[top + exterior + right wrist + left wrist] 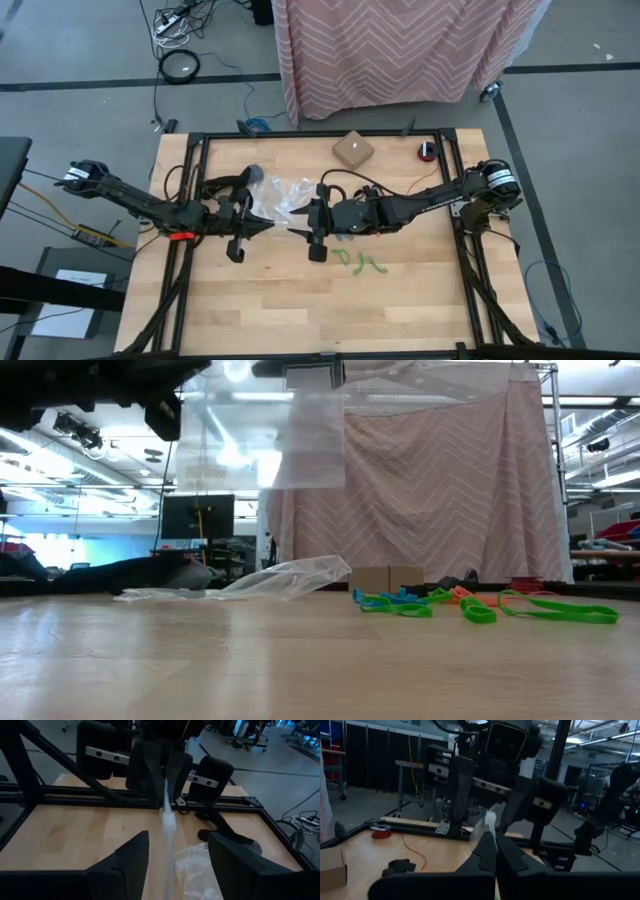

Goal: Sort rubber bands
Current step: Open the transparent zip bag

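Note:
A clear plastic zip bag (262, 435) hangs in the air above the table's middle, and my left gripper (266, 228) is shut on it. My right gripper (300, 232) faces it from the table's right, open, with one finger on each side of the bag's thin edge (167, 807) and touching nothing. The rubber bands lie loose on the wood to the right of the grippers: green ones (360, 262), a blue and green bunch (395, 603), an orange one (455, 595) and a long green one (560, 610). My left gripper pinches the bag's upper edge (491, 822) between its two shut fingers (485, 855). The fingers lie about level and come from the table's left. The bag hangs flat below them, clear of the table.
Another clear bag (285, 195) lies crumpled on the table behind the grippers. A small cardboard box (353, 150) and a red roll (427, 152) sit near the far edge. Black frame rails (455, 200) run along the table's sides. Bare wood lies toward the near edge.

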